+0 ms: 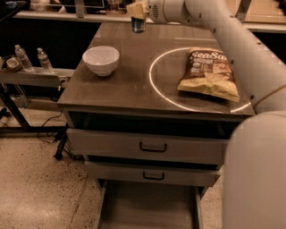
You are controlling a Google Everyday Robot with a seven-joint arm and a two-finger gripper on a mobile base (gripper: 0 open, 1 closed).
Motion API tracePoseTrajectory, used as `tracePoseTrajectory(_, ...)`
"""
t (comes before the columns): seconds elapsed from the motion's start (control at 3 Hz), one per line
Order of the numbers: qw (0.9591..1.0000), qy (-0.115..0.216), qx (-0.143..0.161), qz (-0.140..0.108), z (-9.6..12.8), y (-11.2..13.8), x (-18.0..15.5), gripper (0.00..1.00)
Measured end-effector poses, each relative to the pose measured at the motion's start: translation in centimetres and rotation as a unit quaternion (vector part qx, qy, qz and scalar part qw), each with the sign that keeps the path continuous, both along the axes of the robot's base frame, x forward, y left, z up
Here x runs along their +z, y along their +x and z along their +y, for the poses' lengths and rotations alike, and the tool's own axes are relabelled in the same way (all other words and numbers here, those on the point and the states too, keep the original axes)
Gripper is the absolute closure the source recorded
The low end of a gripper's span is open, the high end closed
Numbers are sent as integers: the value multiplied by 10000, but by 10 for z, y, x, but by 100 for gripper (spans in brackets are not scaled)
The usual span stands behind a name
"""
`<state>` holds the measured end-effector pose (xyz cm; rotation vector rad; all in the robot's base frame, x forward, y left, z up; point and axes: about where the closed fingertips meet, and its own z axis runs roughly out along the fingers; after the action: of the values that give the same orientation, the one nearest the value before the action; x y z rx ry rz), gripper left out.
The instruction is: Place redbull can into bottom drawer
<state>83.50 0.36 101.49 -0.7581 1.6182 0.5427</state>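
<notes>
Two water bottles (21, 57) stand on a side shelf at far left. A white bowl (101, 60) sits on the table's (134, 89) left part. At the table's far edge the redbull can (138, 25) is held up off the table, its top hidden by the gripper (136, 10), which has clamped the can. Below, the bottom drawer (147, 208) is pulled open. A chip bag (208, 74) lies to the right.
</notes>
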Motion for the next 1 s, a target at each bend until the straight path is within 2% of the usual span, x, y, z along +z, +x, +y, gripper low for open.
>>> tracePoseTrajectory(0.67,9991,31,426,8,-11,-111,-11,100)
tracePoseTrajectory(1.0,9987,-34,460,217,-15,-126,-37,100)
